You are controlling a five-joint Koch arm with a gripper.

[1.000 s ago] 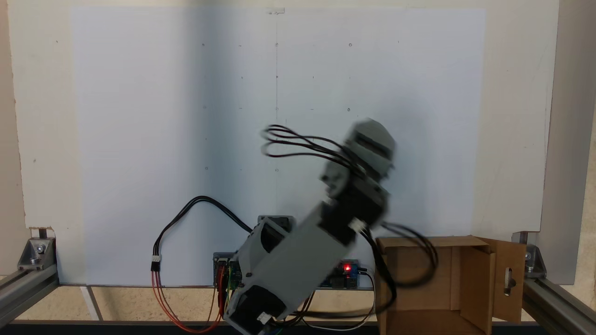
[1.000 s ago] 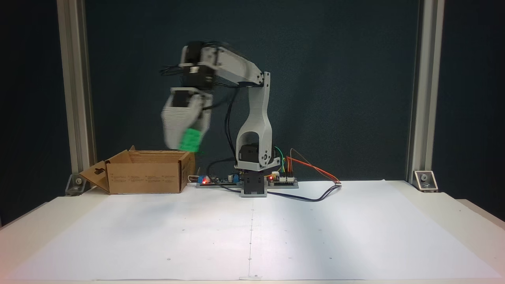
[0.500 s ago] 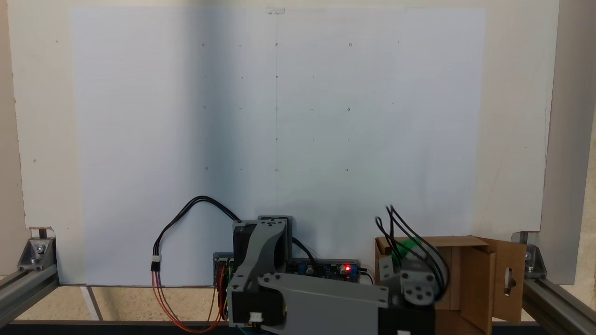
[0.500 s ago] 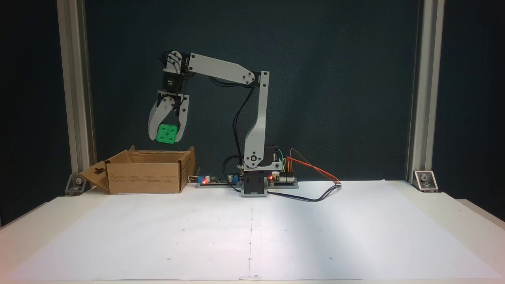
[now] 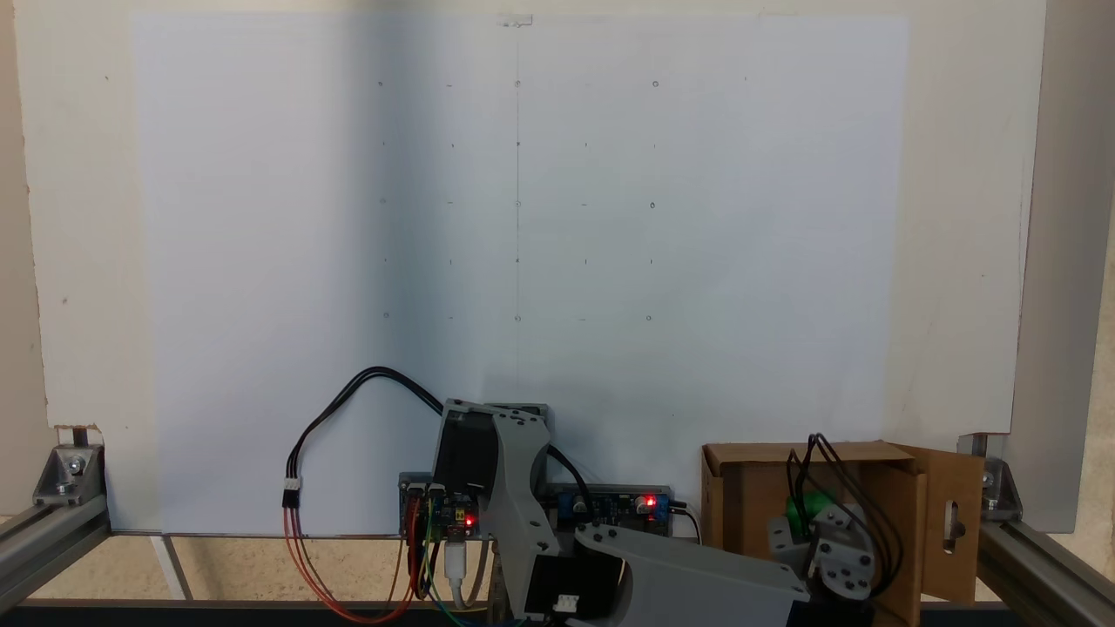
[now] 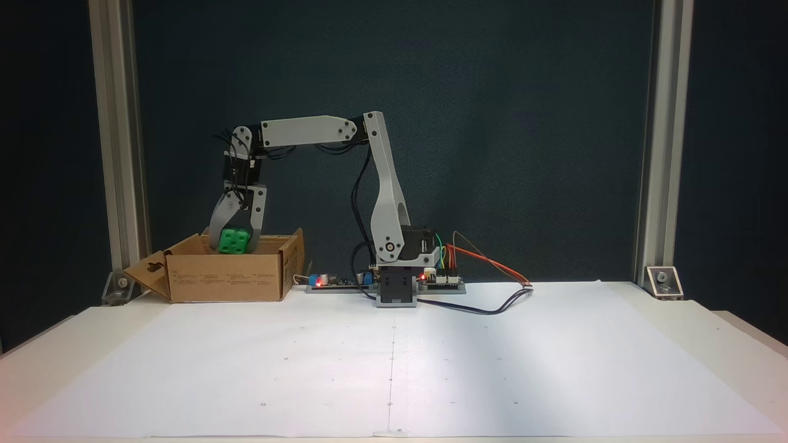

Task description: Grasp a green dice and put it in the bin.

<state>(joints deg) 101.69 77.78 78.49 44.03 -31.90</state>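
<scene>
White paper (image 6: 492, 363) covers the tabletop, and we see it marked with a faint grid of dots, with aluminium frame posts (image 6: 118, 141) at the corners and a dark backdrop behind the arm in a fixed view. We find the arm's base (image 6: 394, 289) at the far middle edge of the paper, beside circuit boards (image 6: 440, 280) with small red lights and loops of black, red and yellow wire (image 6: 486, 271). Its forearm reaches level toward the bin (image 6: 228, 277), an open brown cardboard box with a slotted flap (image 6: 148, 274) folded outward. We see the gripper (image 6: 234, 241) pointing down at a tilt at the bin's mouth, its two grey jaws clamped on the green dice (image 6: 234, 240), which sits just at rim height with pips facing the camera. From a fixed view above, we make out the green dice (image 5: 806, 508) over the bin (image 5: 749, 496) interior, partly covered by the wrist and its black cables (image 5: 871, 514).
</scene>
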